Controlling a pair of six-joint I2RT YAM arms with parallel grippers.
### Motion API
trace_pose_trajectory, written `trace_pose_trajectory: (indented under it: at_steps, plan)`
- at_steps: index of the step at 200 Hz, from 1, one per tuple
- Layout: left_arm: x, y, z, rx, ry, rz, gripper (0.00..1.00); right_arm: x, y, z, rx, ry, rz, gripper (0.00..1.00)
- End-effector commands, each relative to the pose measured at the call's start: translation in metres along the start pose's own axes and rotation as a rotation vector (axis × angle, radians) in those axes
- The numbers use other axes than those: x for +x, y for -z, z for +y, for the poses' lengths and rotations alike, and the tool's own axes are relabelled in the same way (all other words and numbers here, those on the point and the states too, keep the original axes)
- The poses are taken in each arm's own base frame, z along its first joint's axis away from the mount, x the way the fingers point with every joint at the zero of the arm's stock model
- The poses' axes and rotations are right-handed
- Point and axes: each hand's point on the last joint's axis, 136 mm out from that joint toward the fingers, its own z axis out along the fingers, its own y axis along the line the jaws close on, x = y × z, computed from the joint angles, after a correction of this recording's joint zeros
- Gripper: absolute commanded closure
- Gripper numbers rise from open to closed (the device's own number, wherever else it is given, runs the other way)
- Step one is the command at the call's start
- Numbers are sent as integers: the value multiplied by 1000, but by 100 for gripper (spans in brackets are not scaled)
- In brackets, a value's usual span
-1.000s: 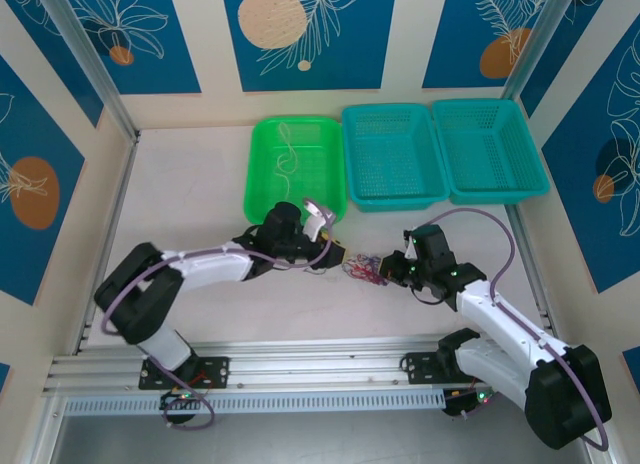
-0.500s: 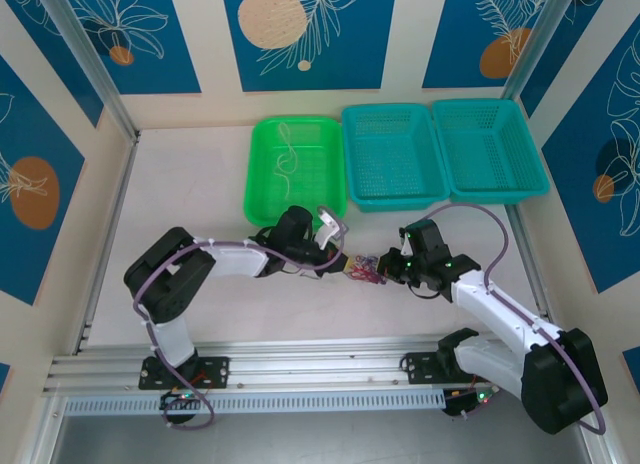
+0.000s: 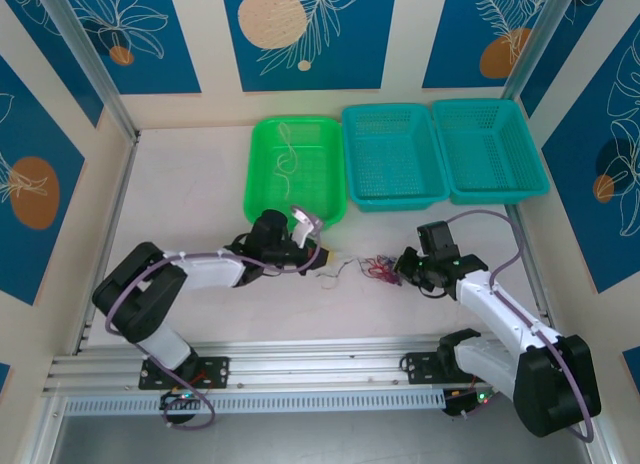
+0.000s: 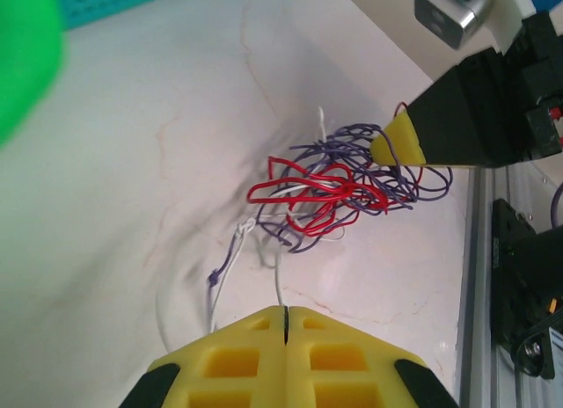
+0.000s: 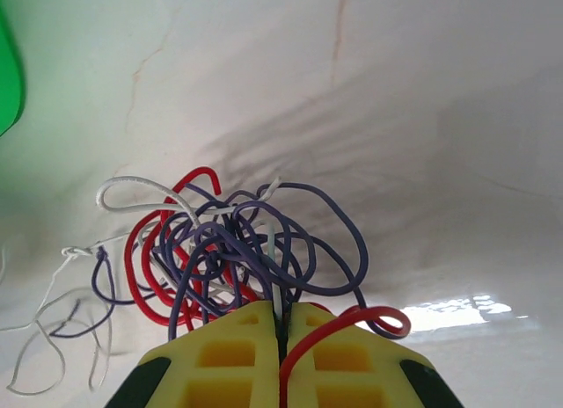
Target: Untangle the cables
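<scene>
Left gripper [image 4: 286,313] pinches a white strand [image 4: 278,285], right gripper [image 5: 281,318] clamps the knotted cables [image 4: 334,193]; one cable [image 3: 287,162] lies in the green tray [image 3: 252,196], most are tangled.

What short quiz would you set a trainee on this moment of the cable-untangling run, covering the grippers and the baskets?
1. True or false: the right gripper is shut on the tangle of cables.
2. Which basket holds a loose white cable? A) green basket B) middle teal basket C) right teal basket
3. In a few words: what does the left gripper pinch?
Key: 1 true; 2 A; 3 a thin white wire that leads toward the tangle.
</scene>
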Motion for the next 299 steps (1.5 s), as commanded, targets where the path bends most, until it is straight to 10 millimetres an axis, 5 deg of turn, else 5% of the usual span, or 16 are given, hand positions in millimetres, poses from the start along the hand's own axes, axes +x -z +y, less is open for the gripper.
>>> trace_pose_trajectory:
  at_steps: [1, 52, 76, 91, 155, 180, 215, 228, 252, 299]
  plan:
    - [-13, 15, 0, -10, 8, -62, 100, 6, 1, -1, -11, 2, 25, 100]
    - [-22, 23, -19, 47, -36, -56, 99, 6, 5, 27, -119, 108, 44, 100]
    - [-16, 15, -27, 77, -82, -4, 50, 7, 5, 34, -134, 127, 51, 100]
    - [-11, 5, -27, 73, -101, 39, 37, 8, 4, 37, -132, 134, 60, 100]
    - [6, -47, -15, 149, -87, 130, 29, 12, 2, 43, -133, 152, 77, 100]
    - [15, -66, 13, 43, -48, 159, 28, 13, 2, 46, -136, 156, 79, 100]
    - [12, -73, 35, -59, -11, 120, 37, 16, 1, 48, -134, 161, 87, 100]
    - [12, -75, 36, -55, -1, 115, 51, 16, 1, 48, -133, 162, 86, 100]
    - [7, -72, 30, -29, 12, 88, 99, 14, -1, 42, -100, 151, 73, 100]
    - [-28, -23, 8, -86, -4, -49, 100, 0, 5, -16, 129, -39, -46, 99]
